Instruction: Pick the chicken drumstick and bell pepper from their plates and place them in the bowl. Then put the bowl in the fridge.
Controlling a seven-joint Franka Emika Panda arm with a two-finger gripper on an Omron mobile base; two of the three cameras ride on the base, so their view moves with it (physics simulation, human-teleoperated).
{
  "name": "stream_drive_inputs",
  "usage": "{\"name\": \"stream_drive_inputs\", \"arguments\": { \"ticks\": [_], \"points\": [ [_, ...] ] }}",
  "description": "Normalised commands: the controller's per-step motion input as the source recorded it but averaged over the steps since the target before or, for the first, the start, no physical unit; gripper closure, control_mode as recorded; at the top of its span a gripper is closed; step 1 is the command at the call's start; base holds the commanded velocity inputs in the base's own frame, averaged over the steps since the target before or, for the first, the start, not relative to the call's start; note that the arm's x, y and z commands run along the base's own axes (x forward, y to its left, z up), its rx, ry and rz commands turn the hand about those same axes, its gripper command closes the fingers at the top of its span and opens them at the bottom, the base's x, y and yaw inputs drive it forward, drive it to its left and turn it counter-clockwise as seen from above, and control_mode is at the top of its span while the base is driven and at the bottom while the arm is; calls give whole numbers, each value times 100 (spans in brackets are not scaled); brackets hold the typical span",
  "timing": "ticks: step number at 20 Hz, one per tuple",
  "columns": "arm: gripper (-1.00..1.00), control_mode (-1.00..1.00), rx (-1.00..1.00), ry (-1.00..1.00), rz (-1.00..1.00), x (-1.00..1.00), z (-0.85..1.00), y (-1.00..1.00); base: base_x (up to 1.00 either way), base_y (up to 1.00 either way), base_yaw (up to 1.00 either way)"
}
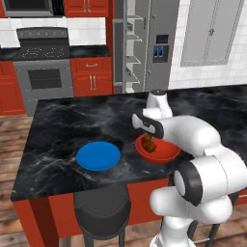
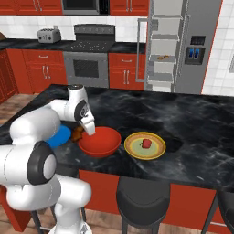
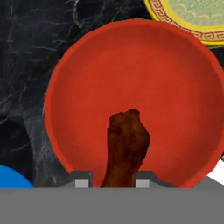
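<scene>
Drumstick (image 3: 127,144) first, and it was right there in the tool (image 3: 109,181), jaws pinched narrow on its thin end, thick end pointing out over the bowl (image 3: 131,57). It looked dark brown and knobbly, hanging above the left side of the hollow, by the rim. Good spot, but the judgement here was that the release would go better a touch further in, toward the middle of the hollow, and low, so the meat would not bounce off the glossy red wall or tip back over the edge onto the desk (image 1: 58,125). A slow opening, then a straight lift, would be the clean way.

Just left of the bowl sat the blue plate (image 1: 98,156), bare now. On the bowl's other side, close by, the yellow plate (image 2: 145,146) carried the bell pepper (image 2: 146,143), small, red and blocky, waiting its turn. Farther back, past the desk, the fridge (image 2: 180,45) stood with a door open, pale shelves showing.
</scene>
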Motion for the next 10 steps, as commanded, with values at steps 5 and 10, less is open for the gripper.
{"name": "stream_drive_inputs", "arguments": {
  "ticks": [5, 10],
  "points": [
    [100, -100, -4, -1, -14, 22, -28, -23, 0, 0, 0],
    [100, -100, 0, 0, -9, 10, -31, -19, 0, 0, 0]
  ]
}}
